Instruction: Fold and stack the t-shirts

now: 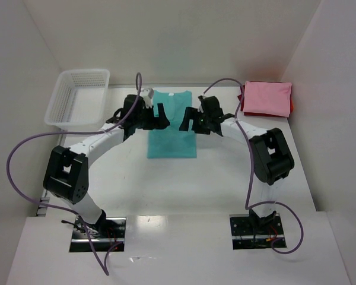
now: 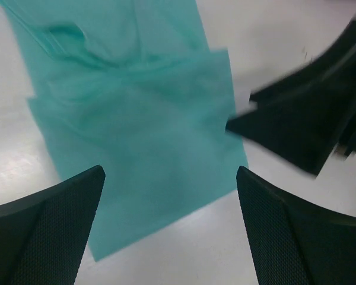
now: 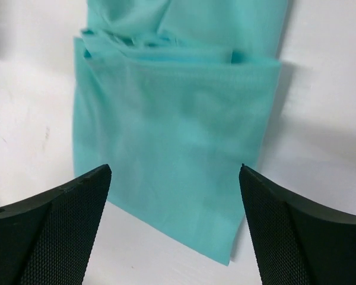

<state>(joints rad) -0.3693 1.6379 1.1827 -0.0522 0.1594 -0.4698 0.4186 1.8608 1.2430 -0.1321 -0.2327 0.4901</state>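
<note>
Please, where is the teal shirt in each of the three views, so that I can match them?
Top external: teal shirt lies flat at the centre, slightly toward the far side.
Left wrist: it fills the upper left and centre, reaching the top edge.
Right wrist: it fills the centre, from the top edge down.
Shared landmark: the white table around the shirt.

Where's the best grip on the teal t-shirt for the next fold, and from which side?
Likely the near corners, one per arm, each from its own side. The teal t-shirt has its hem end folded up over the middle, collar at the far end, so the near edge is a fold. The left gripper and right gripper hang open over its sides.
</note>
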